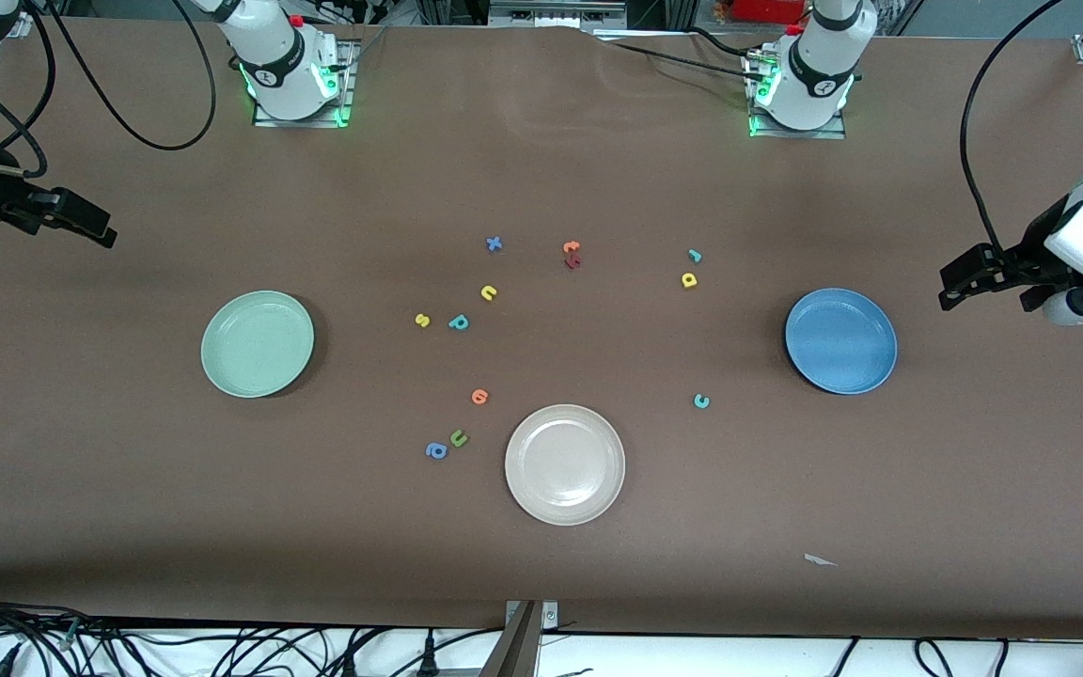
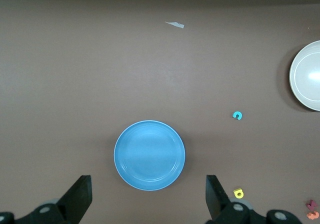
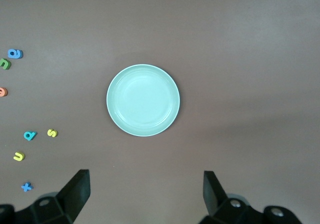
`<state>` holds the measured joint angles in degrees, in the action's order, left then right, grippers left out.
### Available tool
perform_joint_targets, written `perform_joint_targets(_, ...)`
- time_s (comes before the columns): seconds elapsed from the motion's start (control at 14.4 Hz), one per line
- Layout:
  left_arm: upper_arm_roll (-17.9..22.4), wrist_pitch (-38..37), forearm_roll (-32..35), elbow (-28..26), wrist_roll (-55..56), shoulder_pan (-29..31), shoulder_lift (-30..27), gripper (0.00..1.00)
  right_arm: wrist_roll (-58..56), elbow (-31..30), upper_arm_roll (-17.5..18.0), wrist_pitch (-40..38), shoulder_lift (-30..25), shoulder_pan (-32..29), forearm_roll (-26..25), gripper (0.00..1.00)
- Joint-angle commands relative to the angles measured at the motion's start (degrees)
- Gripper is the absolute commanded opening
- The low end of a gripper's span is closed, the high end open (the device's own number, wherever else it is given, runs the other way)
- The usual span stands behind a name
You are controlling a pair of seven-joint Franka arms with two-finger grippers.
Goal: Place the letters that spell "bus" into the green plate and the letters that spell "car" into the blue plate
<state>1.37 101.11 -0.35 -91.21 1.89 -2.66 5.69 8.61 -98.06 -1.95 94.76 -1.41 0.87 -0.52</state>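
The green plate [image 1: 258,344] [image 3: 143,100] lies toward the right arm's end of the table, with nothing in it. The blue plate [image 1: 840,340] [image 2: 149,155] lies toward the left arm's end, also bare. In the middle lie the yellow s [image 1: 422,320], teal b [image 1: 458,322] and yellow u [image 1: 489,292]. Closer to the blue plate are the teal r [image 1: 694,255], yellow a [image 1: 688,279] and teal c [image 1: 701,401]. My right gripper [image 1: 81,221] [image 3: 145,191] hangs open above the table's end beside the green plate. My left gripper [image 1: 974,277] [image 2: 149,194] hangs open beside the blue plate.
A beige plate [image 1: 565,464] sits nearest the front camera. Other letters lie loose: a blue x [image 1: 494,244], an orange [image 1: 571,247] and a dark red one [image 1: 572,261], an orange round one [image 1: 479,396], a green u [image 1: 458,437], a blue a [image 1: 436,451]. A paper scrap [image 1: 819,560] lies near the front edge.
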Motion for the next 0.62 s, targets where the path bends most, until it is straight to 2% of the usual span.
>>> perform_joint_targets(0.0, -1.5, -1.6, 0.4, 1.2, -0.8, 0.2, -0.7, 1.00, -0.4, 1.0, -0.2, -1.5, -0.1, 0.4, 0.9, 1.00)
perform_joint_targets(0.55, -1.6, -2.3, 0.3, 1.2, -0.8, 0.4, -0.7, 1.00, -0.9, 1.2, 0.8, -1.5, 0.1, 0.8, 0.3, 1.00)
